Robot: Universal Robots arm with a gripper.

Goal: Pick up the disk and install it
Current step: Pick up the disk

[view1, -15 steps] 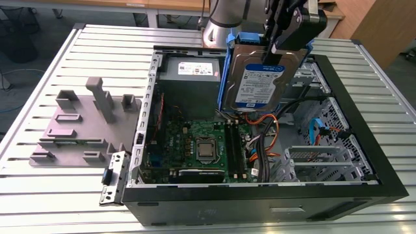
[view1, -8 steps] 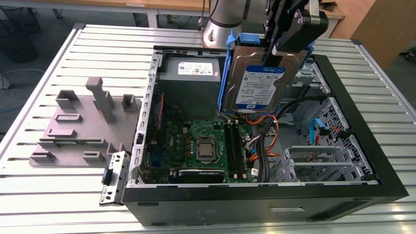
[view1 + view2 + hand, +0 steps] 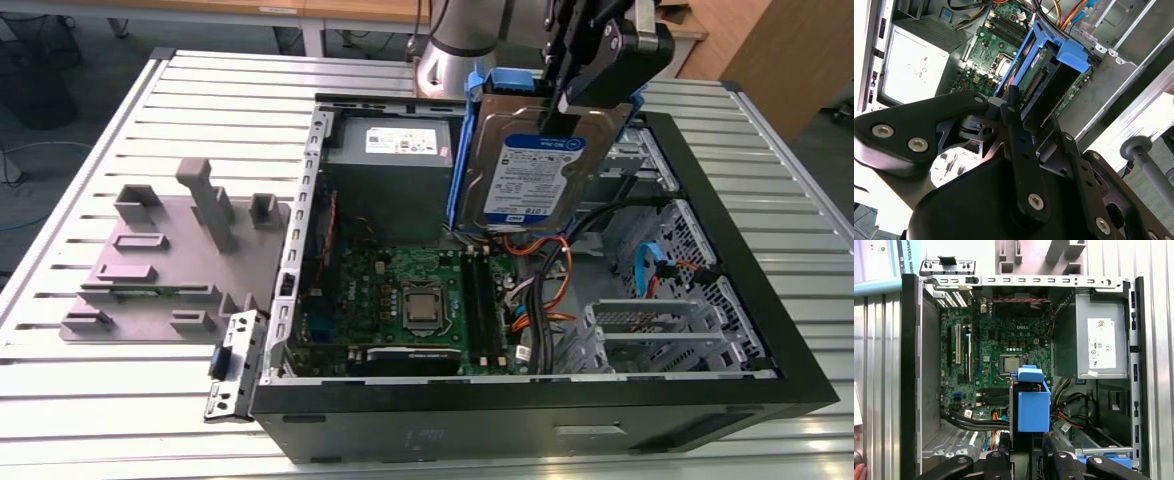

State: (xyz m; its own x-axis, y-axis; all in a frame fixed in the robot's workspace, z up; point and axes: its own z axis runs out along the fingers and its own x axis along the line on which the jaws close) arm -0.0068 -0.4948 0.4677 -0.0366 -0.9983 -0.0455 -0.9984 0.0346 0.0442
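Note:
The disk (image 3: 541, 165) is a silver drive with a white-and-blue label, framed by blue carrier rails. It hangs upright and slightly tilted over the back half of the open computer case (image 3: 747, 260). My gripper (image 3: 567, 105) comes down from above and is shut on the disk's upper edge. In the first wrist view the blue carrier (image 3: 1033, 405) sticks out from between my fingers (image 3: 1004, 460), above the motherboard (image 3: 1004, 355). In the second wrist view the disk (image 3: 1054, 75) appears edge-on beyond the black finger links (image 3: 1019, 135).
Inside the case are the motherboard (image 3: 400, 290), a grey power-supply box (image 3: 400, 145) at the back, orange and black cables (image 3: 547, 260) and a metal drive cage (image 3: 661, 330) on the exterior view's right. A grey fixture (image 3: 174, 250) lies on the slatted table at the exterior view's left.

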